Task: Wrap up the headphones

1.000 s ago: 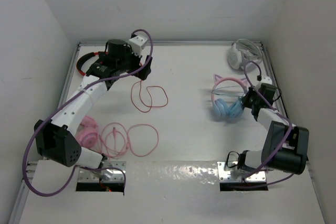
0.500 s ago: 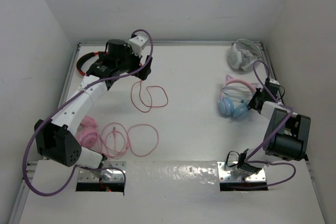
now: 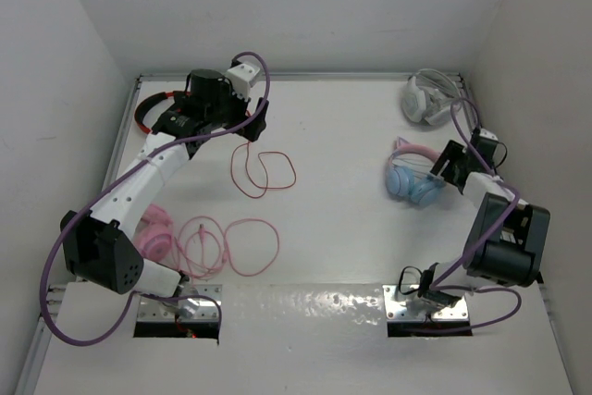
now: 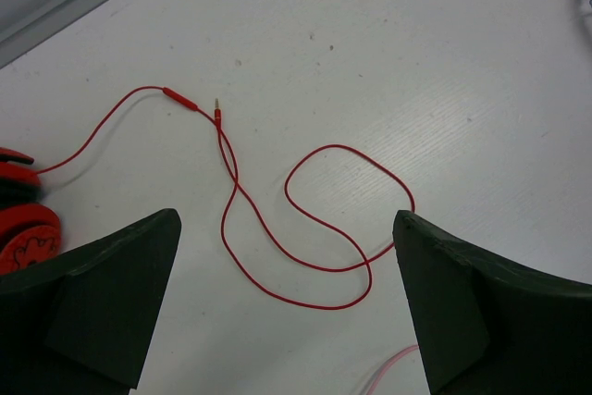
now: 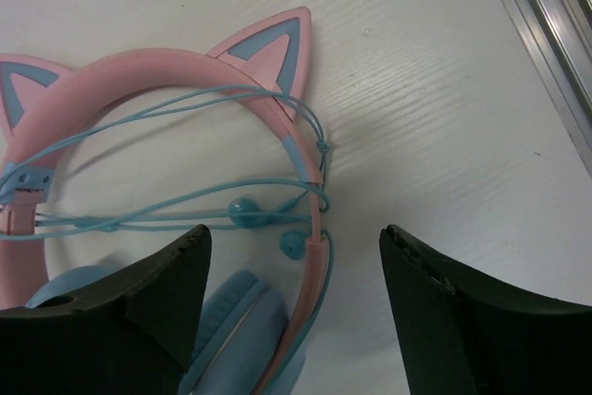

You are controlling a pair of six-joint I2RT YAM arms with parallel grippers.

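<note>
Between the right gripper's (image 5: 294,236) wide-parted jaws, touching neither, the headphones (image 5: 176,69) lie on the table (image 5: 444,90). Their thin blue cable (image 5: 166,221) is strung across the pink cat-eared headband. The blue ear cups (image 5: 231,321) are cut off at the lower edge and partly hidden behind one finger. The left gripper's (image 4: 285,219) jaws stand open above a loose red cable (image 4: 324,147), its red earcup (image 4: 23,238) cropped beside one finger.

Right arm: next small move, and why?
Probably back the right gripper away from the headphones. Its jaws stand open and grip nothing, and the blue cable lies looped across the pink headband, so the wrap looks done.
</note>
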